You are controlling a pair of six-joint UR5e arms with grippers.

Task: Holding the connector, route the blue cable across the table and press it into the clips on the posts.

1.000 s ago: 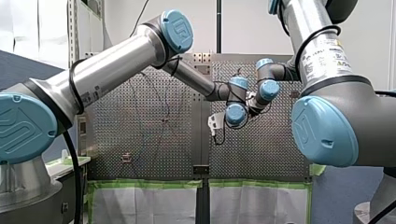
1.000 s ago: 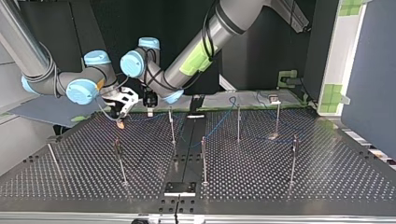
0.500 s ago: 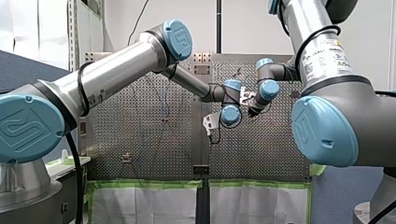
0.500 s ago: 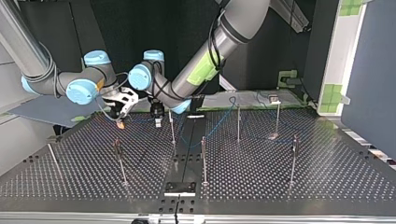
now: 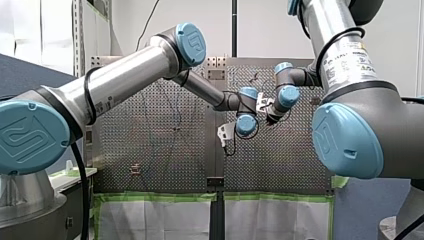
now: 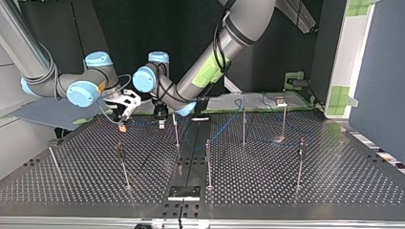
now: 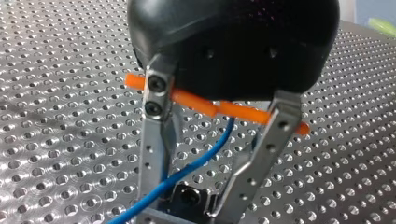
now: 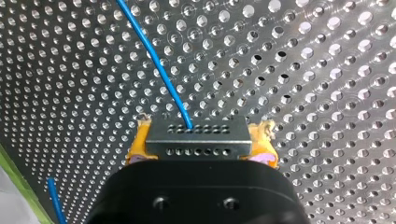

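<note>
Connector (image 8: 196, 140) of grey metal, with rows of small holes, is clamped between the yellow pads (image 8: 139, 143) of my right gripper (image 8: 201, 143), over the perforated table (image 6: 286, 186). The blue cable (image 8: 156, 65) comes out of its face and goes off across the holes. In the top view this gripper hangs near the far edge, at the left. A thin post (image 6: 175, 128) stands near my left gripper (image 6: 161, 123), and much open plate lies toward the near edge. The cable passes under my left gripper, close to an orange rod (image 7: 210, 105); I cannot tell if it grips. A white label (image 5: 350, 59) on my right arm is too small to read.
</note>
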